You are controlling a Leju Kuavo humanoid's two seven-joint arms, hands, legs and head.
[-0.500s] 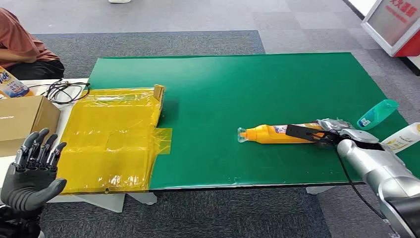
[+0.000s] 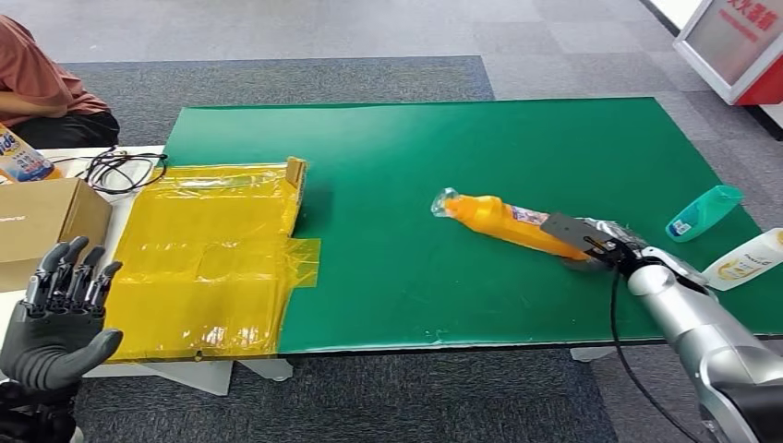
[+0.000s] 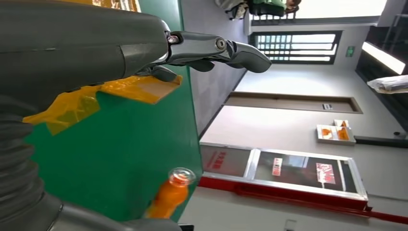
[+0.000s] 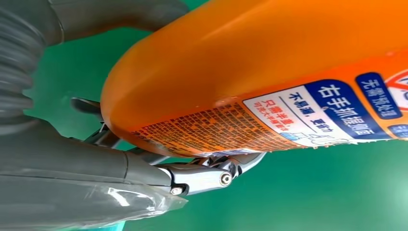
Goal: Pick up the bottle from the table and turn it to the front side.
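An orange bottle point(image 2: 503, 221) with a clear cap end is tilted over the green table point(image 2: 415, 166), its cap raised toward the far left. My right hand point(image 2: 596, 245) grips its lower body at the right side of the table. In the right wrist view the orange bottle point(image 4: 269, 82) shows a blue and white label, with my fingers point(image 4: 192, 175) wrapped under its base. My left hand point(image 2: 60, 314) hangs off the table's near left corner, fingers spread and holding nothing. The left wrist view shows the bottle point(image 3: 171, 195) far off beyond my left hand point(image 3: 144, 48).
A yellow plastic-wrapped flat box point(image 2: 212, 254) lies on the table's left part. A teal bottle point(image 2: 704, 212) and a white bottle point(image 2: 743, 258) lie near the right edge. A cardboard box point(image 2: 46, 221), cables point(image 2: 120, 171) and a seated person point(image 2: 46, 88) are at the left.
My right hand has lifted and swung the orange bottle: its cap end rose and moved toward the far left, and the hand shifted slightly nearer. The left hand stayed put.
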